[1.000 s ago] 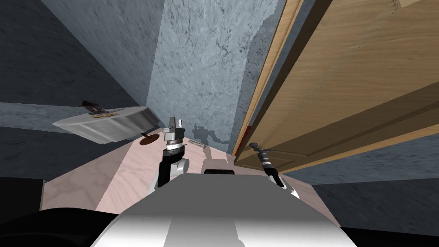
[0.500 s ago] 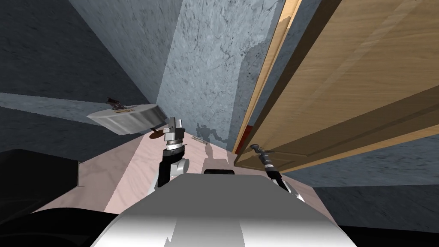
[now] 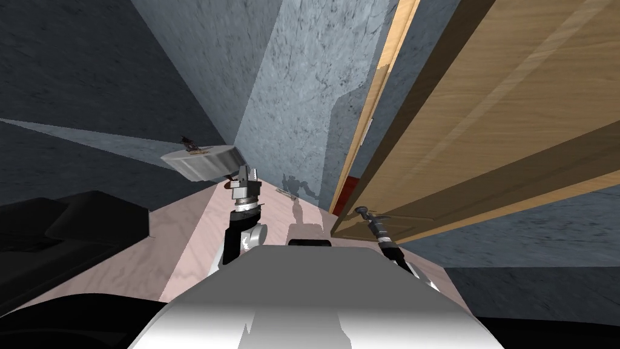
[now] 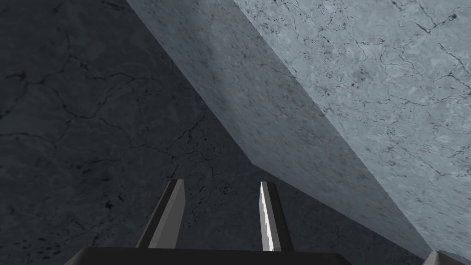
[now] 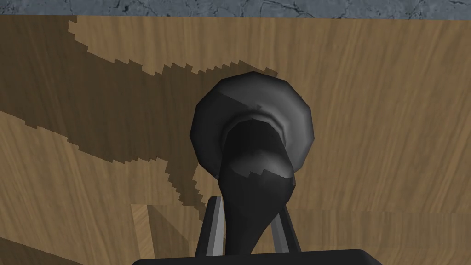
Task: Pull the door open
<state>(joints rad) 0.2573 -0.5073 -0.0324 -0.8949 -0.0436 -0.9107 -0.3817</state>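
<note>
Clamping the dark rounded door handle [image 5: 252, 138] between its fingers, the right gripper [image 5: 248, 230] faces the brown wooden door [image 5: 377, 138] dead ahead, so the pull likely runs straight back. The left gripper [image 4: 221, 221], fingers apart, hangs farther away.
</note>
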